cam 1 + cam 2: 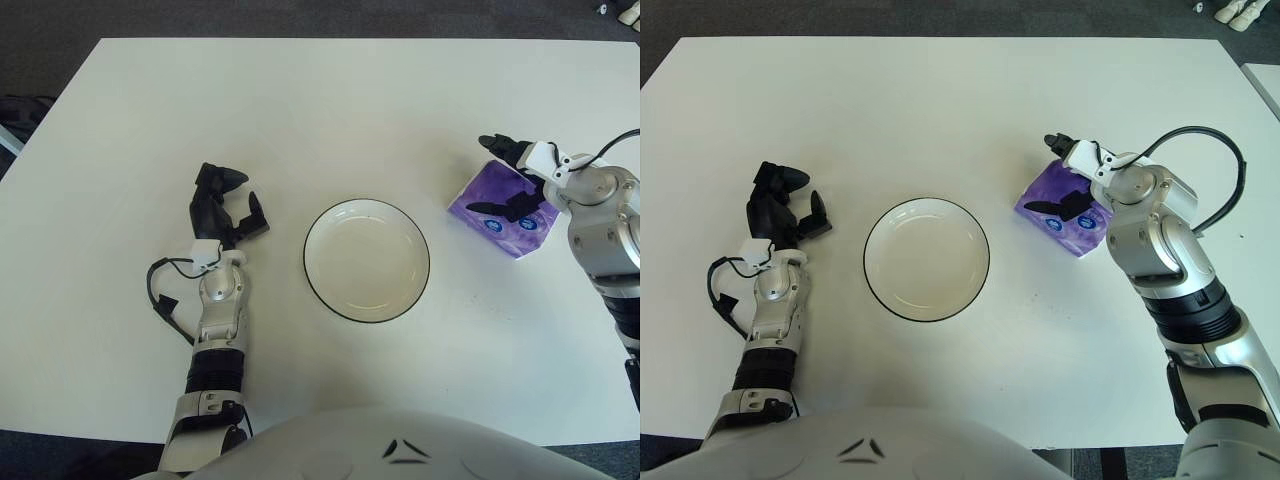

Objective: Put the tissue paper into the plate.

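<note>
A purple tissue pack [500, 232] lies flat on the white table, to the right of an empty white plate with a dark rim [366, 202]. My right hand [480, 175] is over the pack's right side, fingers spread: one dark finger [497, 145] reaches past the pack's far corner, and the thumb [500, 208] lies across its top. The fingers straddle the pack without closing on it. My left hand [225, 205] shows to the left of the plate, its fingers loosely curled and holding nothing.
The white table [320, 110] stretches wide behind the plate and the pack. Its right edge runs close to my right arm [1170, 270]. Dark floor surrounds the table.
</note>
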You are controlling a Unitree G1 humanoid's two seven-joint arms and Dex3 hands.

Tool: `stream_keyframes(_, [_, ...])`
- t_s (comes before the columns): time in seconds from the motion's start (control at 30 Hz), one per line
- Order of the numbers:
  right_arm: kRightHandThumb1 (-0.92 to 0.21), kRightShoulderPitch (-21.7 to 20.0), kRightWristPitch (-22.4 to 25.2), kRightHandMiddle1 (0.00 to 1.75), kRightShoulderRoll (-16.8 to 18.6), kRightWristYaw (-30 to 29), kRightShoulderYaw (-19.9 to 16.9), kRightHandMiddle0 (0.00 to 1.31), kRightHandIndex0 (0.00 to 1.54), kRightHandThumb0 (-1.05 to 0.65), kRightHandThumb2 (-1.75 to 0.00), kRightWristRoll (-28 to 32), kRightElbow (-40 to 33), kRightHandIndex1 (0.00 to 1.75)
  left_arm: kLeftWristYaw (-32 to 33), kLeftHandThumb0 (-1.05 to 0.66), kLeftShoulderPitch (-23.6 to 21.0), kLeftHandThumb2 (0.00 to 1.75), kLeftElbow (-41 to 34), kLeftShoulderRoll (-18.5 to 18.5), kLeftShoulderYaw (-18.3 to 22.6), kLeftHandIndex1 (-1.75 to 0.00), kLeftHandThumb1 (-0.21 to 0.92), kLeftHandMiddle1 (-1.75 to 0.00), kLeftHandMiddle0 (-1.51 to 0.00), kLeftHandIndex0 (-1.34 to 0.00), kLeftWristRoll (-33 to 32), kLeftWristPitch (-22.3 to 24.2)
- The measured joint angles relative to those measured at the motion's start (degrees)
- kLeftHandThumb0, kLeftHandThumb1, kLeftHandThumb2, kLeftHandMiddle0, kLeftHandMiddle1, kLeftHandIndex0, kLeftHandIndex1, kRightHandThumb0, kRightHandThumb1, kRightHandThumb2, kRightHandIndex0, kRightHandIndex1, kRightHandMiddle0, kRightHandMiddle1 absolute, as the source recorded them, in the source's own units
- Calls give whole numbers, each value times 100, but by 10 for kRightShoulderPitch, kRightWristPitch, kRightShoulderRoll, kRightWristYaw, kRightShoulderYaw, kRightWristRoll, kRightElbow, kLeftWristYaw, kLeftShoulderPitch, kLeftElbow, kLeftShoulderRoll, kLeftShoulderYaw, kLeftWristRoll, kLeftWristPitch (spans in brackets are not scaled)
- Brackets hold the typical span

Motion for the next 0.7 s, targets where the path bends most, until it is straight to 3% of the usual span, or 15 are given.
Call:
stream_keyframes(0.23, [-34, -5, 52, 0, 6, -9, 26, 0, 0, -84, -81, -8, 8, 0, 0, -1, 5, 150, -5, -1, 0, -175, 16, -170, -58, -67, 1, 0])
stream_keyframes(0.7, [-36, -5, 131, 0, 7, -25, 31, 0, 0, -86, -82, -2, -10, 0, 0, -1, 8, 151, -8, -1, 1, -175, 14, -169, -61, -67, 3, 1])
